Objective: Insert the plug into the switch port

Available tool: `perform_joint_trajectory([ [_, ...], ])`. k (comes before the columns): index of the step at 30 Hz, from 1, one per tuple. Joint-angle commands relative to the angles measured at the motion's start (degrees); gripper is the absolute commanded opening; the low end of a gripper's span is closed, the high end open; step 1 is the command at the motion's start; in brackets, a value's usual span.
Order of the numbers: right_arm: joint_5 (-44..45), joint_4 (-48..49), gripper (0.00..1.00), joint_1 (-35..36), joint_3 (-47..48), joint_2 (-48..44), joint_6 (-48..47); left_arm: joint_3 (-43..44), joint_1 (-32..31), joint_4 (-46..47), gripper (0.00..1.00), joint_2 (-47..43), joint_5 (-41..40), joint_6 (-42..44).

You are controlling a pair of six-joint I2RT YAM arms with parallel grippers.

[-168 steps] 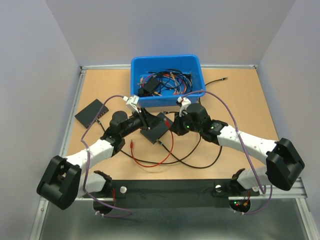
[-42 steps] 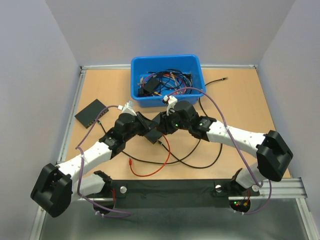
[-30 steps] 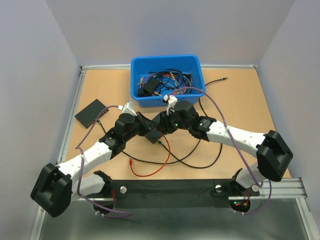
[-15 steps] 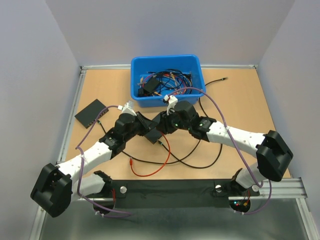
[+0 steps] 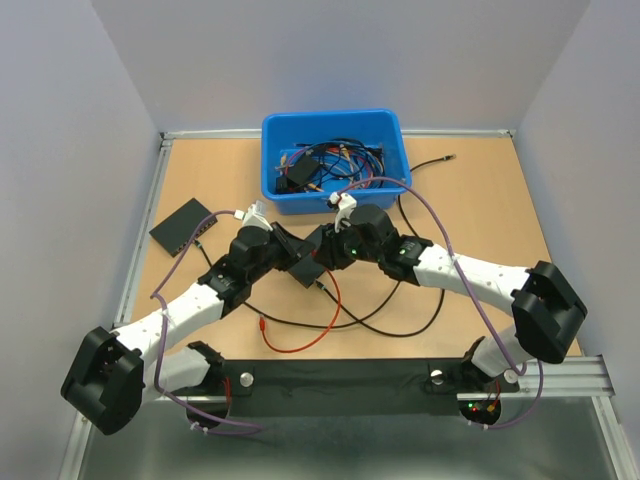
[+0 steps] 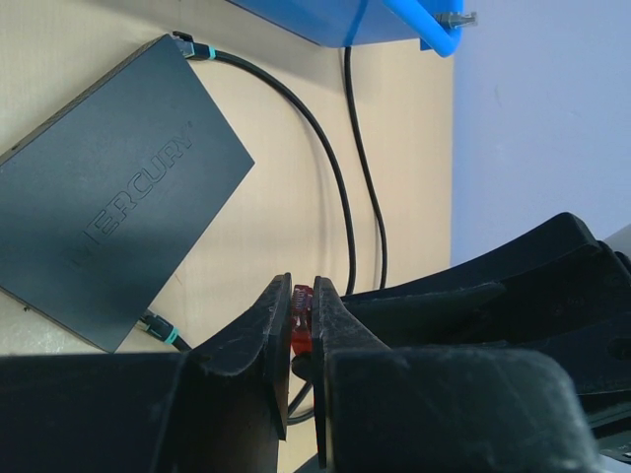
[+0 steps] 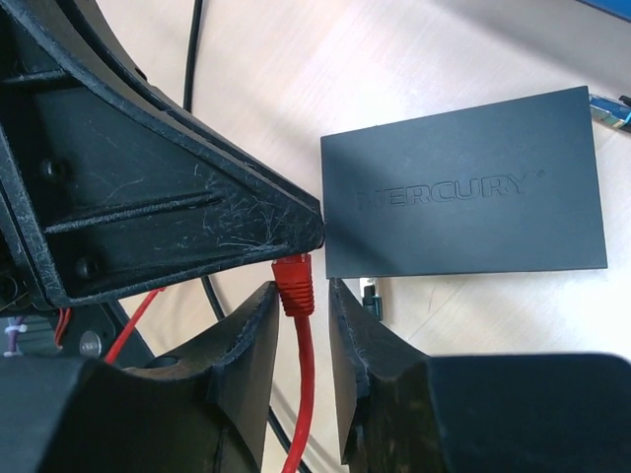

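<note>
Item: flat black rectangular switch box (image 7: 463,197), lettered MERCURY, lying flat on the tan wooden tabletop (image 5: 480,200); a thin black cable (image 6: 326,169) is plugged in at one corner and another along an edge. In the air above the switch box, clear of it and in no port: small red-booted plug (image 7: 294,281), ending a thin red cable (image 7: 300,394) that trails away from the switch box. Left gripper (image 6: 303,296): fingers pressed together, pinching the plug's front end. Right gripper (image 7: 301,288): fingers part-spread astride the red boot, a gap showing on one side; whether they grip it cannot be told. Beyond the switch box: blue plastic bin (image 5: 330,117) holding tangled cables. Left of the switch box, well apart: second flat black box (image 5: 183,226).
</note>
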Motion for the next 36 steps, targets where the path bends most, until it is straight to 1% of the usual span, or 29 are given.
perform_joint_trajectory([
  [1, -0.3, 2.6, 0.31, 0.3, -0.5, -1.9, 0.1, 3.2, -0.3, 2.2, 0.00, -1.3, -0.6, 0.5],
  [5, 0.0, 3.0, 0.30, 0.3, -0.8, -1.9, 0.3, 3.0, -0.2, 2.4, 0.00, -1.3, -0.5, 0.4],
  [9, 0.1, 3.1, 0.24, 0.3, -0.7, -2.0, 0.3, 2.8, -0.2, 2.6, 0.00, -1.1, -0.2, 0.2],
  [16, 0.9, 3.4, 0.18, 0.3, -0.7, -2.6, 0.1, 2.5, -0.3, 2.6, 0.00, -0.7, 0.0, 0.1],
  [19, 1.2, 3.3, 0.11, 0.3, -0.9, -3.0, 0.1, 2.0, -0.2, 2.6, 0.00, -0.6, 0.2, 0.1],
  [20, 1.5, 3.3, 0.11, 0.3, -1.1, -3.2, -0.1, 1.9, -0.2, 2.5, 0.00, -0.4, 0.1, 0.0],
  [21, 1.7, 3.3, 0.08, 0.4, -1.2, -3.6, -0.1, 1.7, -0.3, 2.3, 0.00, -0.3, 0.3, 0.1],
  [22, 1.8, 3.3, 0.07, 0.3, -1.4, -3.8, -0.1, 1.6, -0.2, 2.1, 0.02, -0.1, 0.3, 0.1],
  [25, 2.5, 3.3, 0.04, 0.3, -3.3, -5.1, -0.2, 1.4, -0.2, 1.2, 0.14, 0.4, 0.3, 0.8],
  [26, 2.8, 3.2, 0.03, 0.2, -3.9, -5.7, -0.2, 1.3, -0.2, 1.0, 0.23, 0.5, 0.2, 1.0],
  [29, 3.7, 2.9, 0.03, 0.3, -7.4, -8.7, -0.1, 1.5, -0.1, 0.0, 0.39, 0.8, -0.4, 1.9],
  [30, 3.9, 2.8, 0.03, 0.3, -8.4, -9.5, -0.1, 1.5, 0.0, -0.1, 0.42, 0.7, -0.7, 2.3],
  [31, 4.5, 2.3, 0.03, 0.3, -9.2, -10.9, -0.1, 1.6, 0.1, -0.6, 0.49, 0.8, -1.2, 2.8],
  [36, 5.9, -0.1, 0.02, 0.3, -12.8, -13.9, 0.0, 2.7, 2.1, -2.3, 0.55, 1.3, -2.6, 6.3],
])
